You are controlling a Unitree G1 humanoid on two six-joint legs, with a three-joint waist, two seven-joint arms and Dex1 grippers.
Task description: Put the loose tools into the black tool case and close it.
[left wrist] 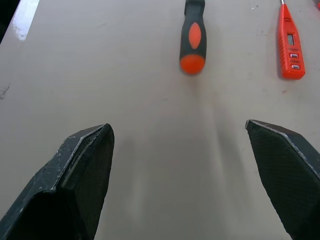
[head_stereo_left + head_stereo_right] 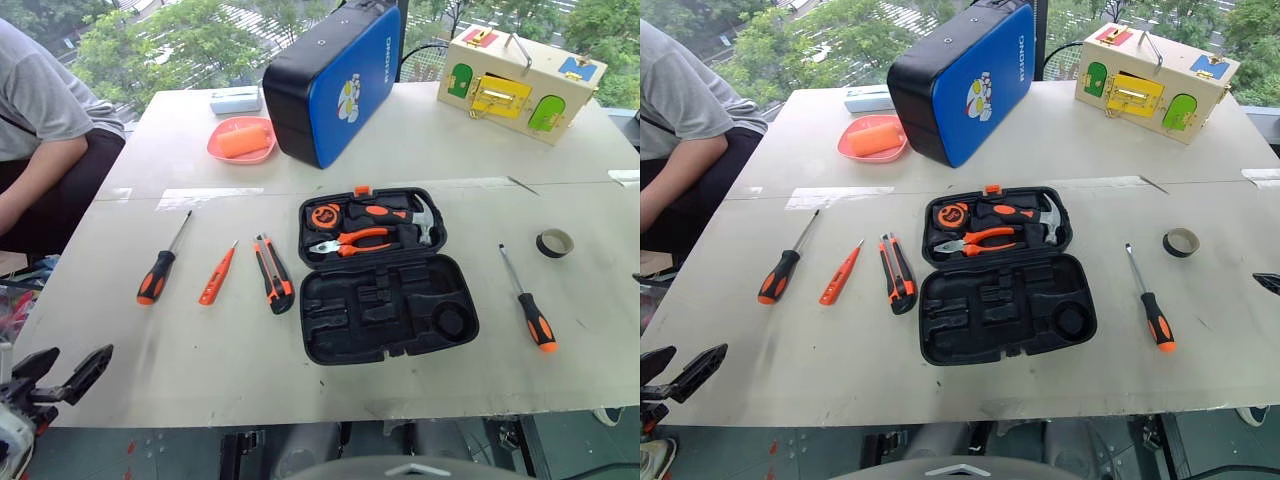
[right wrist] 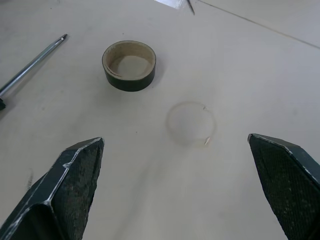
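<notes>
The black tool case (image 2: 385, 312) lies open at the table's centre; pliers, a hammer and a tape measure sit in its far half. To its left lie a black-and-orange screwdriver (image 2: 158, 272), a slim orange tester screwdriver (image 2: 216, 275) and a utility knife (image 2: 274, 273). To its right lie a second screwdriver (image 2: 530, 305) and a small black tape roll (image 2: 554, 243). My left gripper (image 1: 177, 125) hangs open near the table's front left edge, short of the screwdriver handle (image 1: 193, 37) and the tester (image 1: 290, 45). My right gripper (image 3: 175, 138) is open and empty, short of the tape roll (image 3: 129, 65).
A large blue-and-black case (image 2: 335, 85) stands behind the tool case. A wooden latch box (image 2: 520, 85) sits at the back right. A pink plate (image 2: 222, 150) with an orange object and a white box (image 2: 235, 100) are at the back left. A person (image 2: 40, 130) sits at the left.
</notes>
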